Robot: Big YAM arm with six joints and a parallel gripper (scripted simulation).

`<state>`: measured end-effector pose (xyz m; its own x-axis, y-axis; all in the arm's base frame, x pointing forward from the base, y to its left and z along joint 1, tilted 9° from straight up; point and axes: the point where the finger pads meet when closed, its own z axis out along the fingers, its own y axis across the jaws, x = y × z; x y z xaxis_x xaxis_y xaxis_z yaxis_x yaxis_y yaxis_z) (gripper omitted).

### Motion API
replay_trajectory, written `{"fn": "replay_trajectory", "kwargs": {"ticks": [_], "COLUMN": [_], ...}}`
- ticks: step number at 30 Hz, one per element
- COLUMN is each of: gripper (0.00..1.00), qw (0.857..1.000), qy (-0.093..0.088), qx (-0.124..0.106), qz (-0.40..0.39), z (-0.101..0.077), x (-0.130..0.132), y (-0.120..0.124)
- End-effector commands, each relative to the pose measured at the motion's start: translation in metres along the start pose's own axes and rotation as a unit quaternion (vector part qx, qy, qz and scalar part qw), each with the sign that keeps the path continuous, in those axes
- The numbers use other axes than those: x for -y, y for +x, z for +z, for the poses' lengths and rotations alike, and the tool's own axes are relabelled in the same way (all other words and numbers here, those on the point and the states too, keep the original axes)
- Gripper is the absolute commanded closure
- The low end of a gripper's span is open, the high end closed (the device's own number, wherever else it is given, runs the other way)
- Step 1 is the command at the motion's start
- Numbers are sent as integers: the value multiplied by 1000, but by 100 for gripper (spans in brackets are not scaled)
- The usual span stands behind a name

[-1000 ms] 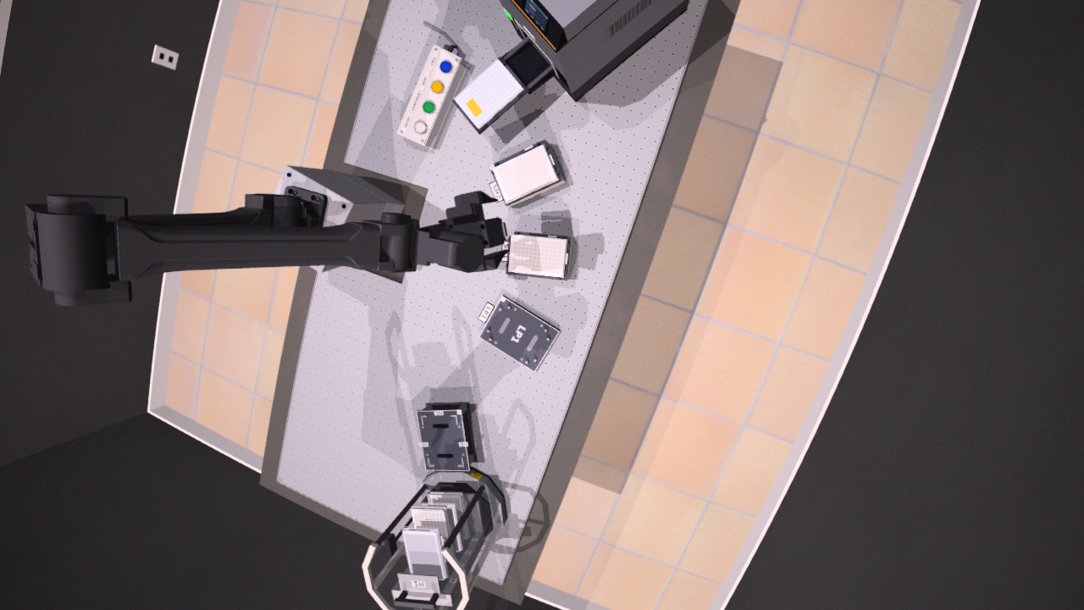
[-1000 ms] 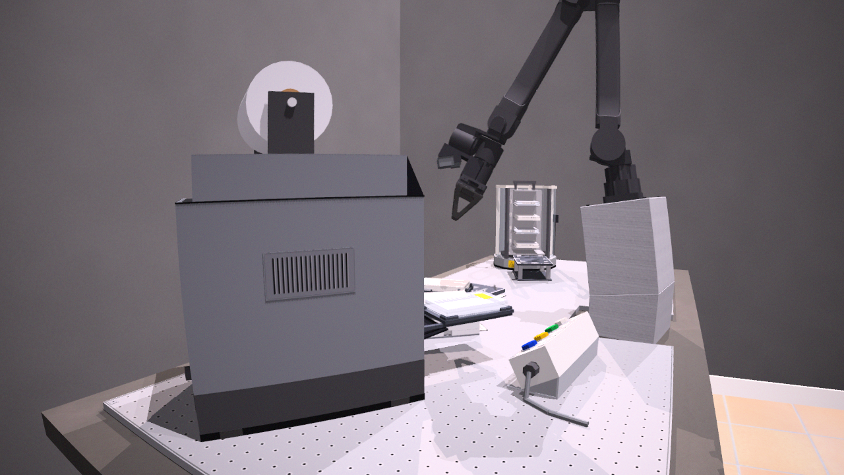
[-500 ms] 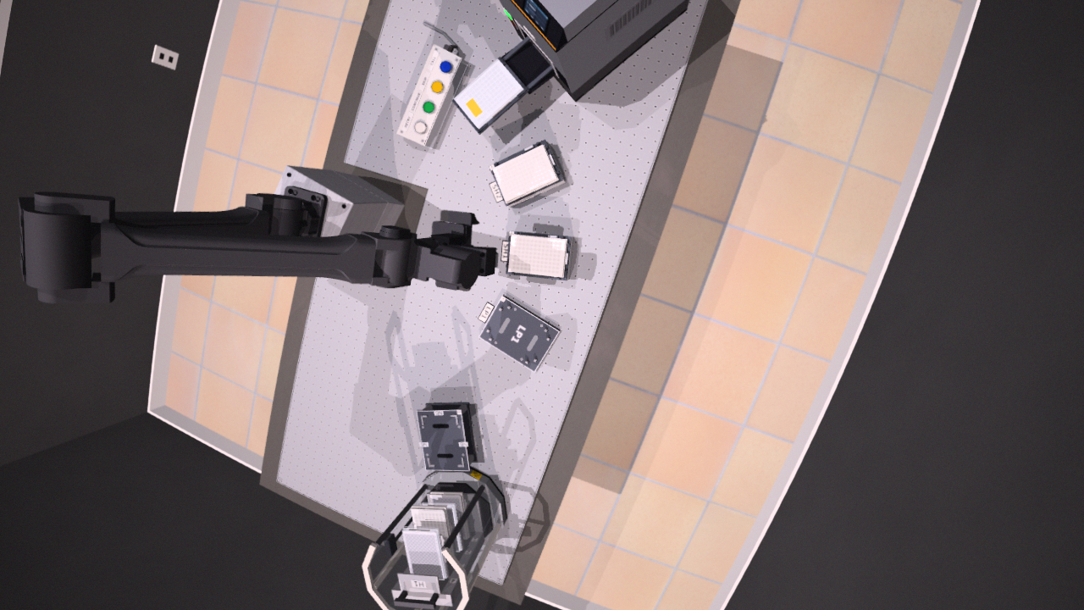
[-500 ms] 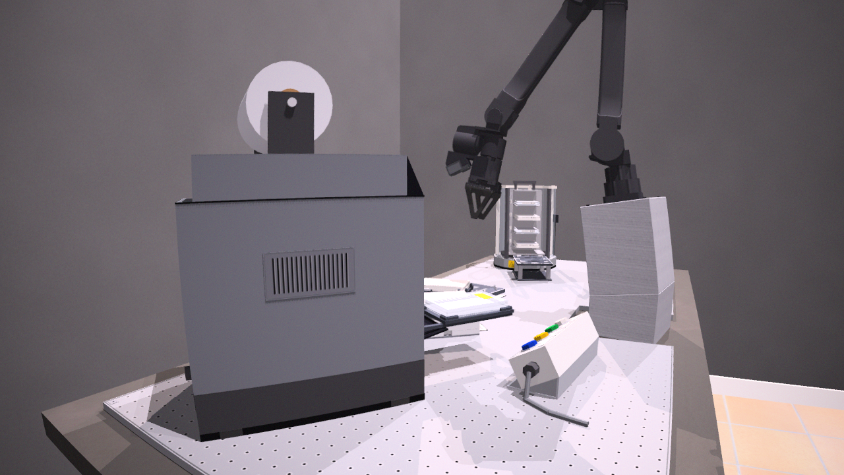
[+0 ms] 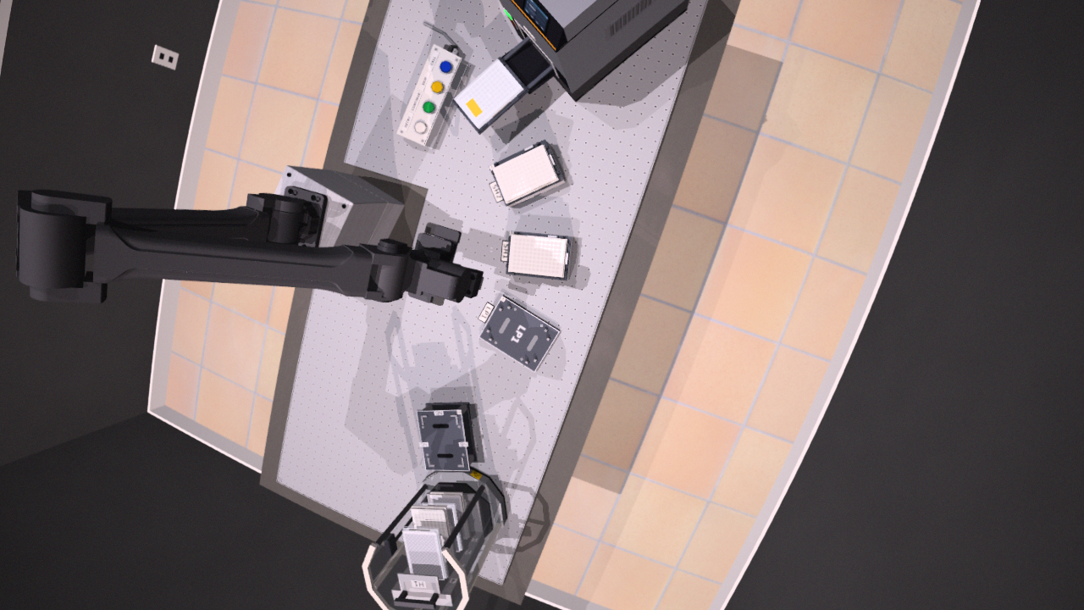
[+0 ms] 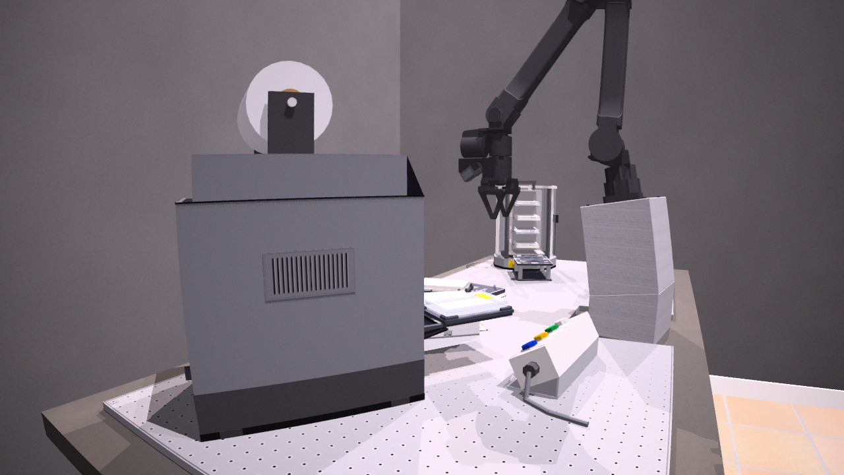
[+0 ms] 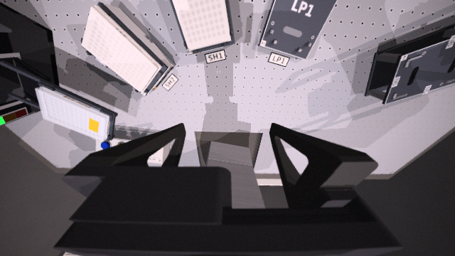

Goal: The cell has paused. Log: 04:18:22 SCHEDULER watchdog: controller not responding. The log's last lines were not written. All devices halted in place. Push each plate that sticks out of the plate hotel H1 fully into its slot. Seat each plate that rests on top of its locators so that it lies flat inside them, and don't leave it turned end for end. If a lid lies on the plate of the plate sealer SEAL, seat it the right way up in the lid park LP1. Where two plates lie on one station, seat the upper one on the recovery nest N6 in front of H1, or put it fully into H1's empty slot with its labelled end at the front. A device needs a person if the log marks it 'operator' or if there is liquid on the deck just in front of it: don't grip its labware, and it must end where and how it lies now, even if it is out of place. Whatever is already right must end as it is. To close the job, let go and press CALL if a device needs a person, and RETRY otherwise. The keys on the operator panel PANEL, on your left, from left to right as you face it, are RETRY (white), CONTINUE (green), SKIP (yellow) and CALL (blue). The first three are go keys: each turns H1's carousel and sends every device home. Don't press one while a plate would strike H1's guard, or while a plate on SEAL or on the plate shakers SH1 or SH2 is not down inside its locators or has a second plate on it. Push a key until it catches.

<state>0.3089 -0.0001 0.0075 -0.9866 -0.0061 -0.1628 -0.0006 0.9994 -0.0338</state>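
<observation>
My gripper [image 5: 473,282] is open and empty. It hangs high above the deck, pointing down beside SH1, and shows in the wrist view [image 7: 227,142] and the exterior view [image 6: 499,203]. A white plate [image 7: 204,23] lies square on SH1 [image 5: 538,255]. The plate on SH2 [image 7: 122,48] sits askew, with its dark base showing along one side [image 5: 525,173]. A plate with a yellow label [image 5: 489,94] lies on SEAL's drawer [image 7: 72,114]. Lid park LP1 [image 5: 520,332] is bare. Nest N6 [image 5: 447,437] is bare in front of hotel H1 [image 5: 428,546].
The panel PANEL [image 5: 430,94] with its white, green, yellow and blue keys stands left of SEAL's grey housing [image 6: 301,283]. H1 [image 6: 527,227] holds several plates on its shelves behind a clear guard. My arm's pedestal [image 6: 628,265] stands at the deck's edge.
</observation>
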Motion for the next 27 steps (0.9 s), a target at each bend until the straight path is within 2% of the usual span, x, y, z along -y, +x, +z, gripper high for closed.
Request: {"fn": "replay_trajectory", "kwargs": {"ticks": [1, 3, 5, 16, 18, 27], "gripper": [0, 0, 0, 0, 0, 0], "qw": [1000, 1000, 1000, 1000, 1000, 1000], "qy": [4, 4, 2, 2, 3, 2], "qx": [0, 0, 10, 10, 22, 24], "qz": [24, 22, 13, 13, 17, 14], "z": [-6, -6, -7, -7, -22, -48], "x": [11, 11, 8, 8, 7, 5], "y": [7, 7, -5, -5, -16, -17]}}
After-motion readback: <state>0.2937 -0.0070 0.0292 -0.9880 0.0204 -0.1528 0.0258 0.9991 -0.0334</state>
